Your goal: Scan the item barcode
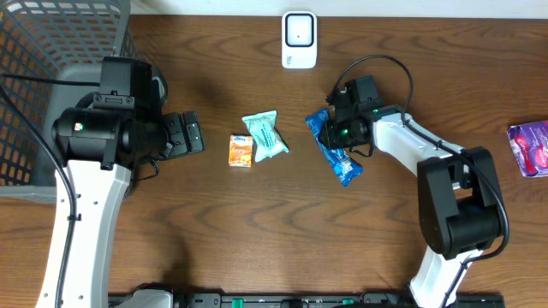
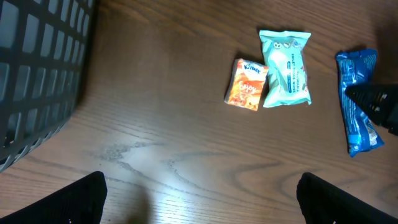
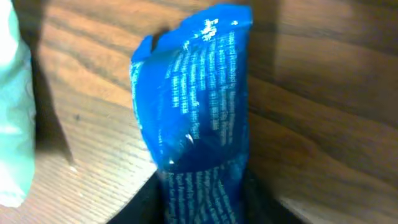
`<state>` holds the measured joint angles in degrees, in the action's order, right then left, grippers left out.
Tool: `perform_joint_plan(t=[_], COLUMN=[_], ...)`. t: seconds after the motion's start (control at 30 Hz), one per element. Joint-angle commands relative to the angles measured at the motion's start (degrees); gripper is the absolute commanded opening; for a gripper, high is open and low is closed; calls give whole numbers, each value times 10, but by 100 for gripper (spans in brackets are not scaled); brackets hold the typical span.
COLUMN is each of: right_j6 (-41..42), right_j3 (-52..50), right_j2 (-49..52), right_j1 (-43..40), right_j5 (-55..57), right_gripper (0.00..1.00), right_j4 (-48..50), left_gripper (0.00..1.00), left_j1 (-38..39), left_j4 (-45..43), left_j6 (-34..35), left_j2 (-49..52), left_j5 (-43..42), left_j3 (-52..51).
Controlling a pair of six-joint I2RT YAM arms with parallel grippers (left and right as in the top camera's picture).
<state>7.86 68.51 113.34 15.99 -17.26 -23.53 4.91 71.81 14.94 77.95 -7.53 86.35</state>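
A blue packet (image 1: 347,167) with white print lies on the wooden table right of centre. My right gripper (image 1: 336,128) is shut on its upper half. In the right wrist view the right gripper (image 3: 202,202) has its dark jaws pressed against both sides of the blue packet (image 3: 199,93), which stretches away from the camera. A white barcode scanner (image 1: 299,38) stands at the table's back edge, above the centre. My left gripper (image 1: 184,134) hovers to the left, open and holding nothing. In the left wrist view the left gripper (image 2: 202,205) is spread wide over bare wood.
A teal packet (image 1: 264,135) and a small orange packet (image 1: 241,150) lie side by side in the middle. A purple packet (image 1: 531,147) sits at the far right edge. A grey plastic basket (image 1: 51,43) fills the back left corner.
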Motion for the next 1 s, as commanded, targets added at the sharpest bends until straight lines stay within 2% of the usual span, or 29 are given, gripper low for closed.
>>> perform_joint_plan(t=[0.0,0.03,0.07,0.2,0.3,0.43,0.63,0.8,0.97], right_j6=[15,18,20,23,44,47,95,95,95], right_j3=[-8,-5,-2,21,45,78,87,73,72], right_j2=[21,19,16,-5,-32,-83,-134,-100,-17], right_j1=[1,0,-1,-7,-10,0,44,70,89], right_j5=[-11,-11,-11,-2,56,201,506,625,757], right_gripper=[16,5,1,1,1,1,1,1,4], right_j4=[5,6,6,-6,-35,-96,-134,-131,-125], left_gripper=[98,98,98,98,98,98,98,98,98], left_j1=[-1,-1,-1,-1,-1,-1,-1,-1,-1], left_j4=[2,2,2,2,2,2,1,2,2], left_j6=[-7,-7,-7,-7,-7,-7,-7,-7,-7], left_j2=[-1,-1,-1,-1,-1,-1,-1,-1,-1], left_j5=[3,3,3,3,3,3,3,3,3], left_j3=[11,11,11,11,11,11,11,11,11])
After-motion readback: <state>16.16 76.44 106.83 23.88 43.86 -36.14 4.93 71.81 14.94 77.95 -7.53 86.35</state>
